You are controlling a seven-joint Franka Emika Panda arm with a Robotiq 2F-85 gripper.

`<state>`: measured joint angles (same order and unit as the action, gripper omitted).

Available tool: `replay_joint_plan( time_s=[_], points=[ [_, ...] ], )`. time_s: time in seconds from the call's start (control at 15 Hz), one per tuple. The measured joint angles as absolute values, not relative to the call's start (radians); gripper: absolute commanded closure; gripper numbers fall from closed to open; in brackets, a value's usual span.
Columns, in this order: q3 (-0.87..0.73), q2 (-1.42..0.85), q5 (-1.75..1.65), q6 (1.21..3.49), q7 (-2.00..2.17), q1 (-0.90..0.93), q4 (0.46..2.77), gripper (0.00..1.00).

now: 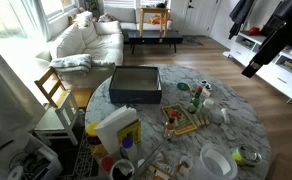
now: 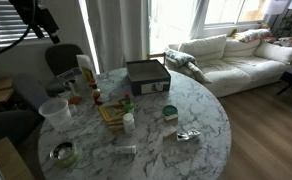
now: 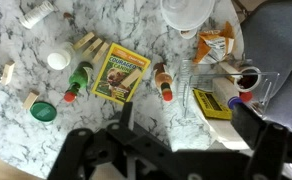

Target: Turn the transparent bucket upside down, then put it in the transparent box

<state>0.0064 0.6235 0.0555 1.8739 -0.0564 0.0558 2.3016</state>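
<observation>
The transparent bucket [image 1: 218,160] is a milky round tub standing open side up near the table edge. It shows in both exterior views [image 2: 56,110] and at the top edge of the wrist view [image 3: 191,12]. The transparent box [image 1: 116,125] is a clear plastic bin sitting at the table's edge with a yellow packet in it. My gripper [image 3: 166,150] is open and empty, its dark fingers spread wide. It hangs high above the marble table, well apart from the bucket and the box. The arm shows in both exterior views [image 1: 258,62] [image 2: 46,28].
A dark grey flat box [image 1: 134,85] [image 2: 146,75] lies on the round marble table [image 2: 186,105]. A green bottle [image 3: 78,78], a yellow-green book [image 3: 121,72], a brown bottle [image 3: 163,82] and small blocks are scattered about. Chairs and a sofa [image 1: 86,40] stand around.
</observation>
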Motion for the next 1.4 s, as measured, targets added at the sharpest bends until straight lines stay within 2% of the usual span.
replay_joint_plan(
  time_s=[1.0,1.4],
  points=[
    [0.009,0.623,0.055,1.874,-0.056,0.056,2.303,0.0],
    [-0.028,0.59,0.096,1.893,-0.034,0.025,2.455,0.0]
  ],
)
